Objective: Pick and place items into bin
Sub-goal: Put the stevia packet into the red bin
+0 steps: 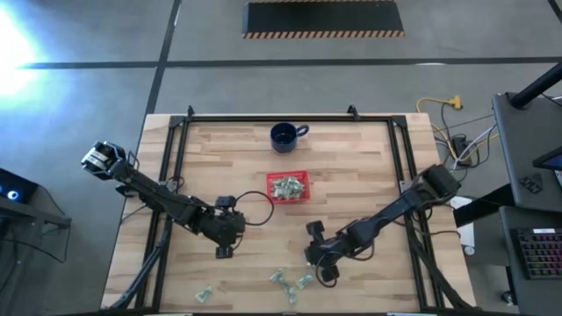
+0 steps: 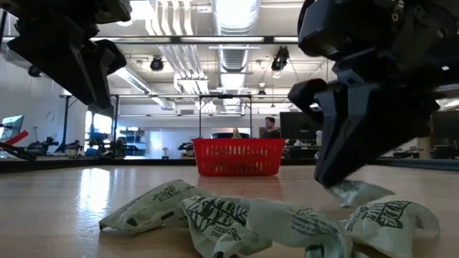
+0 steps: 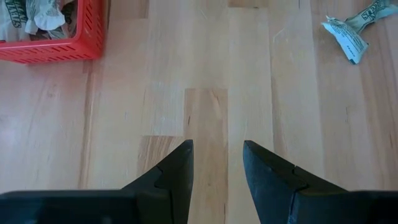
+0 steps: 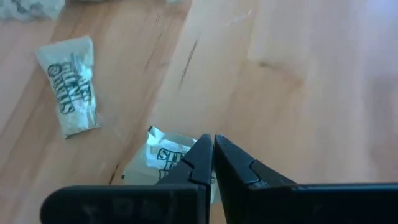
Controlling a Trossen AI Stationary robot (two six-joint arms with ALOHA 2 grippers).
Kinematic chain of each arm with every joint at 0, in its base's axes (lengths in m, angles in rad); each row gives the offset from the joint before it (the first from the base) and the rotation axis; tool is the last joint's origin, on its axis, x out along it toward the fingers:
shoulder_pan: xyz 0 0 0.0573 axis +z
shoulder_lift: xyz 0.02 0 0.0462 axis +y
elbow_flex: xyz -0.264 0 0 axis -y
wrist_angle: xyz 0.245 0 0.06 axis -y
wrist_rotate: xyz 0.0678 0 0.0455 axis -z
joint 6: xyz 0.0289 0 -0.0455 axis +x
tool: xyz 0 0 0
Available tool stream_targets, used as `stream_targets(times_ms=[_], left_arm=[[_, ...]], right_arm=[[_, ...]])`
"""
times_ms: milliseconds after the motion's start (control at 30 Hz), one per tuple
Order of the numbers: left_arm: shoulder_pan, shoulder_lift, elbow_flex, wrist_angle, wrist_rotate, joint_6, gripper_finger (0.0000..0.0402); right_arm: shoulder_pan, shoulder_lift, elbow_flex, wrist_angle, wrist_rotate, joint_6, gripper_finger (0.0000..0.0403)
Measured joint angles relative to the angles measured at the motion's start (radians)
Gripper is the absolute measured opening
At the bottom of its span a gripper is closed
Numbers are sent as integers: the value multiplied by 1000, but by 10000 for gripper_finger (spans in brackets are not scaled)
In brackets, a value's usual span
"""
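Two claws are over the wooden tabletop (image 1: 351, 193), and the right claw (image 4: 213, 163) is the one at work: low at the near edge, its fingers (image 4: 239, 163) pinched together on the edge of a pale green-and-white wrapper (image 4: 163, 159), whose dark print is cut off by the fingers and cannot be read. Just beside it lies a second wrapper (image 4: 67, 86), flat on the wood, with dark lettering that looks like two short words but is too soft to make out. In the low view the same claw comes down onto a crumpled piece (image 2: 358, 192), with a heap of other wrappers (image 2: 265, 222) nearer the camera carrying green print that is not legible either. From above, a few loose pieces (image 1: 290, 283) sit along the near edge and one (image 1: 205, 294) lies apart to the left. The left claw (image 3: 217, 163) hovers over bare wood left of centre, its fingers parted with nothing between them. The red bin (image 1: 288, 187) stands mid-table, already holding several wrappers (image 1: 287, 186). A dark blue mug (image 1: 284, 135) stands beyond it near the far edge.
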Motion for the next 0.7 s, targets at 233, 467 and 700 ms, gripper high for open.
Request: stream_targets(times_ms=[233,467,700], left_arm=[[0,0,0,1,0,1,123],[0,0,3,5,-31,4,123],[0,-3,13,5,-33,4,123]], right_arm=[[-1,-93,0,-3,86,-49,8],[-31,-204,1,21,353,-142,8],[-152,-248,1,129,527,-250,8]])
